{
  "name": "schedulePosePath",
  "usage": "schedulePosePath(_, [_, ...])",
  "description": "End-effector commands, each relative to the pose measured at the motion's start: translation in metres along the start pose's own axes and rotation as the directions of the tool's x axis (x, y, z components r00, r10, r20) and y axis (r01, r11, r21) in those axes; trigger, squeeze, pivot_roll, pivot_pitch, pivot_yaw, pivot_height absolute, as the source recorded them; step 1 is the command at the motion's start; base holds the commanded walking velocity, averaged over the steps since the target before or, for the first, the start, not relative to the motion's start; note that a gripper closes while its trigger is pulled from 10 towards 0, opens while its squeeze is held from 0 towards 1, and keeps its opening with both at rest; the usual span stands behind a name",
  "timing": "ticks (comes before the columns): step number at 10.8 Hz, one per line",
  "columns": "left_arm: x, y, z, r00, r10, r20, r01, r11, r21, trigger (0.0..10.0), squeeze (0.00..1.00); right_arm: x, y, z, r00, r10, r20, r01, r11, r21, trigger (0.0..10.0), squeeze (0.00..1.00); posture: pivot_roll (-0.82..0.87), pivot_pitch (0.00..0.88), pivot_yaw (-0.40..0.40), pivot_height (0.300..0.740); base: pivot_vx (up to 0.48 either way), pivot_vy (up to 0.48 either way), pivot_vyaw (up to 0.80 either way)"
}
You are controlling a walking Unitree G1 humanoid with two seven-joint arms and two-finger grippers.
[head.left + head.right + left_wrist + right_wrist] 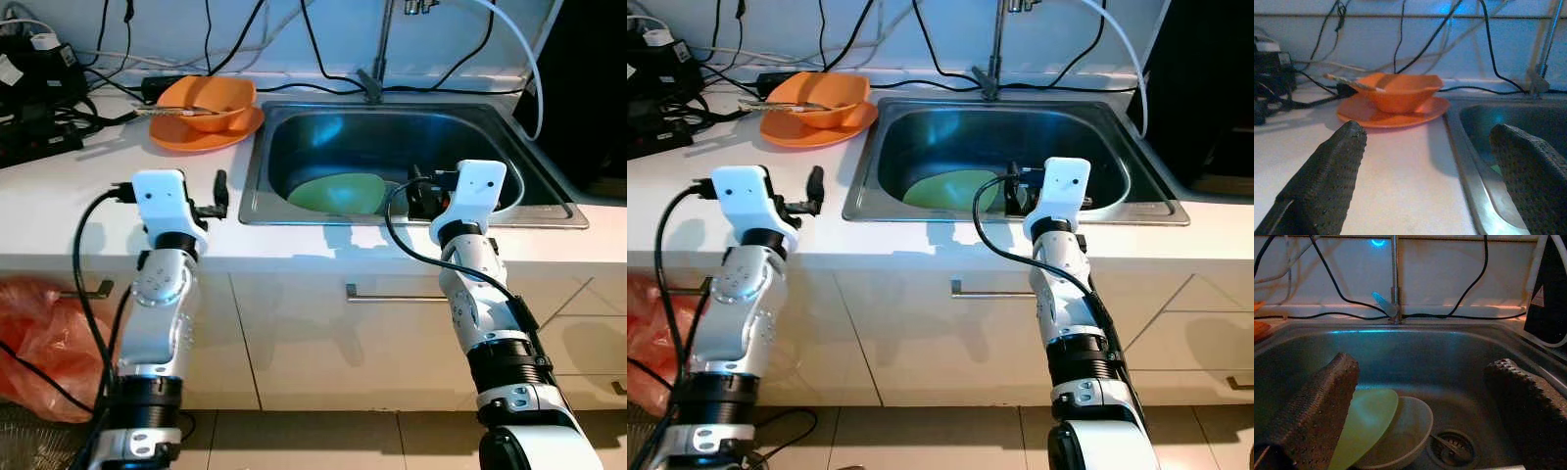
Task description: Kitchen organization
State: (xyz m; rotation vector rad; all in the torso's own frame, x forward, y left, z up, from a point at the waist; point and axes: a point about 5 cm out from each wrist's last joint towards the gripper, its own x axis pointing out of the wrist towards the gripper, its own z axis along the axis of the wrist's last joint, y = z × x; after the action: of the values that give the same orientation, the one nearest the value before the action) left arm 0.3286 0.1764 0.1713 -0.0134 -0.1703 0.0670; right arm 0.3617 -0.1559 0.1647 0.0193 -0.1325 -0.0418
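Observation:
An orange bowl sits on an orange plate at the back left of the white counter, with a utensil lying across it. In the steel sink, a green plate leans against a pale bowl beside the drain. My left gripper hovers open over the counter just left of the sink, pointing towards the orange dishes. Over the sink's front rim my right gripper is open and empty, with the green plate just beyond its fingers.
Black cables and power adapters crowd the counter's back left corner. The faucet rises behind the sink. A dark appliance stands at the right. An orange plastic bag is at the left, in front of the cabinet fronts.

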Motion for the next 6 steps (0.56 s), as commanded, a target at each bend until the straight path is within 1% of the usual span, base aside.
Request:
schedulePosePath(1, [-0.001, -0.002, 0.000, 1.000, -0.012, 0.001, 0.012, 1.000, 0.006, 10.0, 0.00, 0.000, -0.002, 0.004, 1.000, -0.010, 0.028, 0.010, 1.000, -0.002, 10.0, 0.00, 0.13, 0.000, -0.020, 0.740, 0.000, 0.000, 0.00])
schedulePosePath(2, [-0.001, -0.004, 0.000, 1.000, -0.004, 0.001, 0.004, 1.000, -0.012, 10.0, 0.00, -0.001, -0.001, 0.000, 1.000, -0.015, 0.021, 0.015, 1.000, 0.011, 10.0, 0.00, 0.14, 0.000, -0.012, 0.740, 0.000, 0.000, 0.00])
schedulePosePath(3, [0.002, -0.006, -0.006, 1.000, -0.009, -0.016, 0.009, 1.000, -0.021, 10.0, 0.00, -0.002, 0.002, -0.009, 1.000, -0.021, 0.000, 0.021, 0.999, 0.026, 10.0, 0.00, 0.16, 0.000, -0.009, 0.740, 0.000, 0.000, 0.00])
schedulePosePath(4, [0.006, -0.013, -0.015, 0.999, -0.026, -0.045, 0.024, 0.999, -0.037, 10.0, 0.00, -0.001, 0.005, -0.019, 0.999, -0.022, -0.032, 0.023, 0.999, 0.022, 10.0, 0.00, 0.15, 0.000, -0.016, 0.740, 0.000, 0.000, 0.00])
schedulePosePath(5, [0.006, -0.022, -0.024, 0.996, -0.056, -0.066, 0.053, 0.998, -0.042, 10.0, 0.00, -0.001, 0.009, -0.023, 0.999, -0.014, -0.048, 0.014, 1.000, 0.009, 10.0, 0.00, 0.15, 0.000, -0.026, 0.740, 0.000, 0.000, 0.00])
schedulePosePath(6, [0.003, -0.028, -0.032, 0.994, -0.068, -0.085, 0.065, 0.997, -0.044, 10.0, 0.00, -0.002, 0.011, -0.028, 0.998, -0.011, -0.063, 0.011, 1.000, 0.006, 10.0, 0.00, 0.13, 0.000, -0.042, 0.740, 0.000, 0.000, 0.00])
